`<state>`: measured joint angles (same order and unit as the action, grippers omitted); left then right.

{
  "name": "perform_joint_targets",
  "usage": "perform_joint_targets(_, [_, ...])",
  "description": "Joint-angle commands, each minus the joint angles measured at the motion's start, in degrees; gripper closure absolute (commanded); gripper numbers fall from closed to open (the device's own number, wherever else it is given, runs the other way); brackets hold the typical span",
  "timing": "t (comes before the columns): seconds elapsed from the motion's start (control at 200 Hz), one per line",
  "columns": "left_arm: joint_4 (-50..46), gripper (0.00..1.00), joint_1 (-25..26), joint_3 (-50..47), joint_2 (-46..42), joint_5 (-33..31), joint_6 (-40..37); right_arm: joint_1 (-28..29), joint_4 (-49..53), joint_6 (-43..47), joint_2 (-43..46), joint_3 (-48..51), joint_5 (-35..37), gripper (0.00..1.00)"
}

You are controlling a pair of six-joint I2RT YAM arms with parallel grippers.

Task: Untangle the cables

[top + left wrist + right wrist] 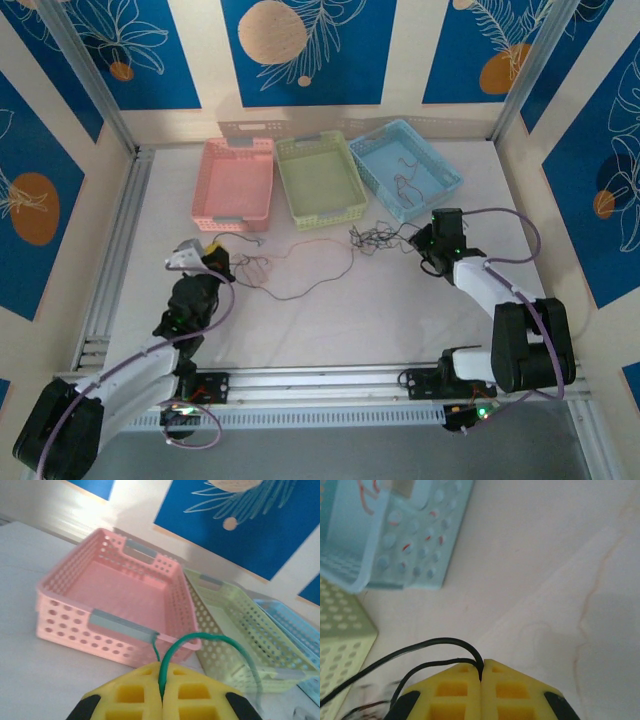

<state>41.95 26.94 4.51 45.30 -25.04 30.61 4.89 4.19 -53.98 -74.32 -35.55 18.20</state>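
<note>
The tangle [372,238] of cables lies on the bench [400,310] in the centre-right of the top view, just left of the right gripper [428,243] and well apart from the left gripper [207,258], so the right arm is the nearer one. From the tangle a loose loop [300,296] runs toward the left gripper, so the cables lie mostly along the left-right line of the frame, between the two grippers.

In the left wrist view the left gripper [162,667] is pressed together on a green cable [172,647], which arches up and over to the right. In the right wrist view the right gripper [481,662] is also closed, clamped on a black cable [437,642] that goes out to the lower left.

I judge that the next move is to open the right gripper and let go of its cable.

Three baskets stand in a row at the upper centre. The pink basket [205,185] and the green basket [318,146] look empty. The blue basket [445,165] holds one thin wire [404,183].
</note>
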Motion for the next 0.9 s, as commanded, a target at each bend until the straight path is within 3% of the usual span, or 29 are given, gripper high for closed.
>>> perform_joint_targets(0.0, [-2.8, 1.00, -1.1, -1.2, -2.7, -5.6, 2.2, -1.3, 2.1, -4.7, 1.2, 1.6, 4.4, 1.00])
perform_joint_targets(0.2, [-2.1, 1.00, -1.6, -1.2, -2.3, -3.5, 1.8, -2.1, 0.4, -3.0, -0.4, 0.7, -0.7, 1.00])
perform_joint_targets(0.475, [-0.3, 1.00, -1.9, -1.1, -1.7, -0.3, 0.8, -2.0, -0.3, -2.5, -0.3, 0.9, -1.3, 1.00])
perform_joint_targets(0.66, [0.0, 1.00, -2.4, 4.3, -0.4, 17.2, -3.5, -1.4, -0.6, -1.3, -2.2, -0.3, -3.2, 1.00])
perform_joint_targets(0.895, [-23.2, 1.00, -2.5, 21.0, -2.2, 34.6, -1.0, -1.4, -0.1, -1.2, -3.1, -0.9, -3.3, 1.00])
